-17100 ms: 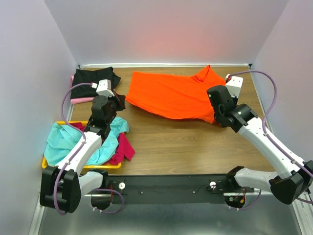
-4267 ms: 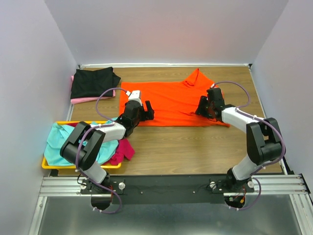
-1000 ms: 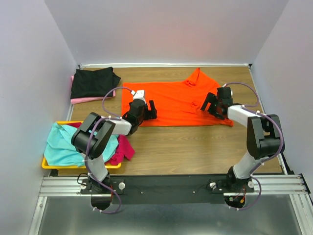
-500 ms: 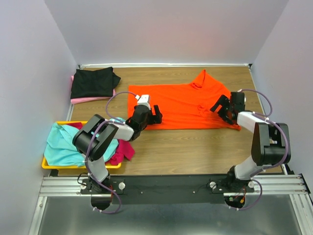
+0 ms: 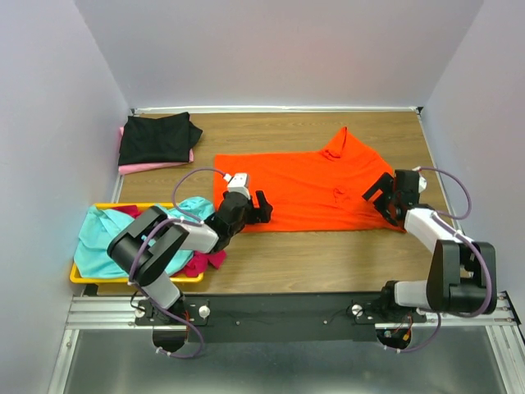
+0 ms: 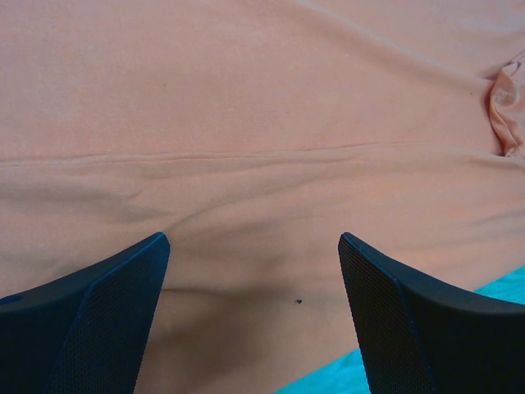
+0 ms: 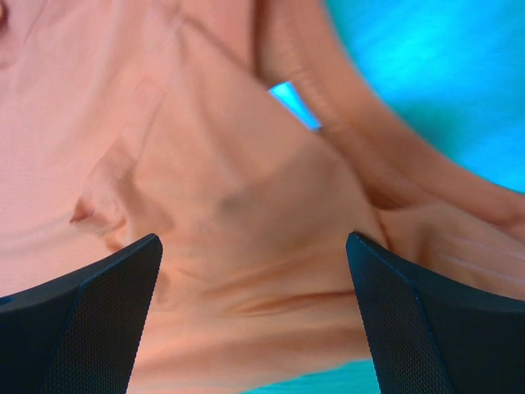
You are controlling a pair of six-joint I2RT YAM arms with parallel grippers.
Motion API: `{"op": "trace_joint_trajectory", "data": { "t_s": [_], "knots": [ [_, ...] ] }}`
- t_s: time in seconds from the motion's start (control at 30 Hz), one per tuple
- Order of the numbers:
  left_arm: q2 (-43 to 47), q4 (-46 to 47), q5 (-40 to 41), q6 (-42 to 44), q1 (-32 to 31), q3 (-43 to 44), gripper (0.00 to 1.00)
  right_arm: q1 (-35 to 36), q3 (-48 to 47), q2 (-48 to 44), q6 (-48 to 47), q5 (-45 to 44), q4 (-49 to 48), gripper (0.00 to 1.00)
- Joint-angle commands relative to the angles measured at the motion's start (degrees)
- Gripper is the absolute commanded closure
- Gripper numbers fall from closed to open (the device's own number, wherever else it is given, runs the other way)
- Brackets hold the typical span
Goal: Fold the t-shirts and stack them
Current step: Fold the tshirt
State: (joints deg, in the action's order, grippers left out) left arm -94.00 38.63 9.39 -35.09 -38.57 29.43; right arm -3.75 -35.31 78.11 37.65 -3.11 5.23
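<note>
Lying spread flat across the brown wooden table (image 5: 328,263), the bright orange cloth t-shirt (image 5: 308,185) is awaiting folding. The left gripper (image 5: 261,207) and right gripper (image 5: 377,190) are sitting wide open at its opposite ends, likely to pinch both edges together, though contact is unclear.

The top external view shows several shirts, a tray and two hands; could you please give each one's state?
orange t-shirt: spread flat, unfolded
black t-shirt: folded, atop the pink one
pale pink t-shirt: under the black one
teal t-shirt: crumpled in the tray
magenta t-shirt: crumpled, spilling over the tray's edge
yellow tray: holding shirts
left hand: open, on orange cloth
right hand: open, on orange cloth
</note>
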Motion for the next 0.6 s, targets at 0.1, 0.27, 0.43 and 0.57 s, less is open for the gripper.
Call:
{"op": "trace_joint_trajectory", "data": {
  "t_s": [0.1,0.27,0.43,0.57],
  "knots": [
    [3.2,-4.0,3.09,-3.49,-2.74,-5.43,0.08,-3.1,3.05,-5.94,1.99,-2.78,2.41,0.0],
    [6.36,-4.09,4.23,-6.21,-4.5,-8.94,0.08,-3.64,3.41,-8.4,2.17,-3.47,2.5,0.0],
    [9.97,-5.41,5.38,-5.08,-4.68,-7.38,0.07,-3.72,0.86,-11.22,-0.2,-4.18,2.85,0.0],
    [11.64,-9.97,6.87,-2.53,-4.68,-1.59,0.05,-3.63,-4.14,-12.01,-4.5,-2.17,2.94,0.0]
  ]
}}
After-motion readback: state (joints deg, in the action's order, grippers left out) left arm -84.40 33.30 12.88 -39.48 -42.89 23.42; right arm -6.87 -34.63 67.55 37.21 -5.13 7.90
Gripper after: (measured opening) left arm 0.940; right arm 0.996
